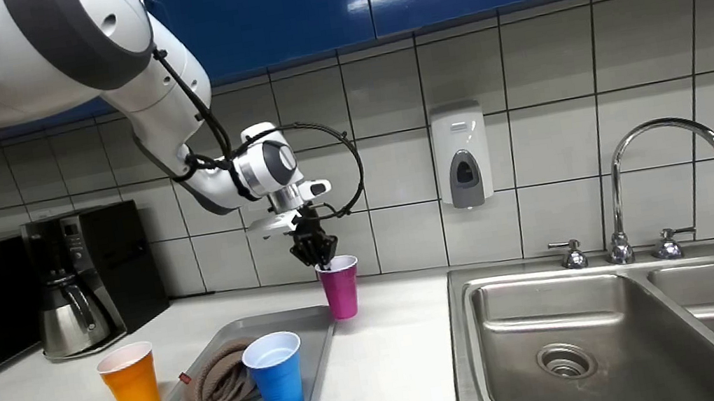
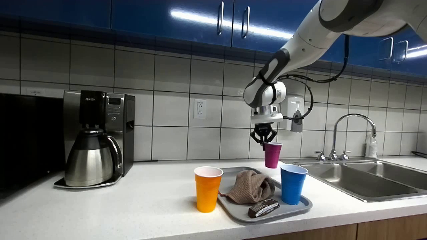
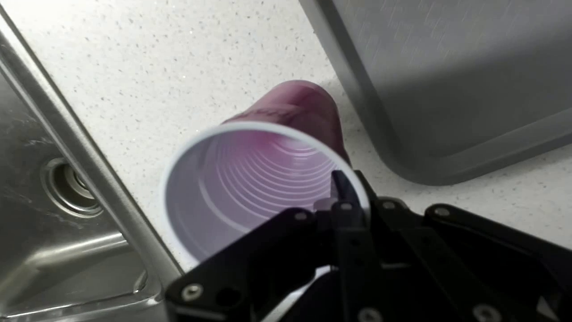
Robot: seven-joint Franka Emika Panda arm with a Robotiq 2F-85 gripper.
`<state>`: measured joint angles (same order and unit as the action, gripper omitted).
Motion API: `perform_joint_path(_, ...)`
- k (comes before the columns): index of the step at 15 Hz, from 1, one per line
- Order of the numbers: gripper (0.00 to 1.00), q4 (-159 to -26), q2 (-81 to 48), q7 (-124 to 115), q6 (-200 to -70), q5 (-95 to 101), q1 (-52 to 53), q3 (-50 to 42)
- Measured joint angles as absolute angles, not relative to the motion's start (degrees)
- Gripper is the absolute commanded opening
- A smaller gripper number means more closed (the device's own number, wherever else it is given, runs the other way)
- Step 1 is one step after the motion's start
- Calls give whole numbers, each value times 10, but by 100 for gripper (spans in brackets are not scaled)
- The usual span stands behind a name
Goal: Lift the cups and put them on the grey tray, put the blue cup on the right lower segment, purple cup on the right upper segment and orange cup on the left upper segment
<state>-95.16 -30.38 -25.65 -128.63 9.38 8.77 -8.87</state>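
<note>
The claw (image 3: 354, 192) has the purple tumbler (image 2: 273, 156) pinched by one wall, so I'd fear it swinging into the grey tray (image 1: 317, 348) low beside the claw. That tumbler looks empty; the tray holds the blue tumbler (image 2: 293, 185), brown cloth (image 2: 248, 188) and wrapped bar (image 2: 263, 208), with the orange tumbler (image 2: 207, 190) outside, well apart from the claw.

A bare lane runs from the front edge of the counter (image 1: 389, 365) between the grey tray (image 1: 273, 323) and the sink (image 1: 466, 354); nearer the back edge the purple cup (image 1: 342, 292) narrows it. The blue cup (image 1: 277, 378) and wrapped bar (image 2: 263, 208) block the tray's front end, a brown cloth (image 2: 251, 187) its middle. Between coffee maker (image 2: 115, 116) and orange cup (image 2: 208, 191), open counter spans front to back edge.
</note>
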Motion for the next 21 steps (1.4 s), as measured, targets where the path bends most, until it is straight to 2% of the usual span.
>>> perform_joint_path(9,1,-968,-300,-260,-1286,96,133,-71)
perform_joint_path(21,1,-999,-300,-299,-1328,96,141,-60)
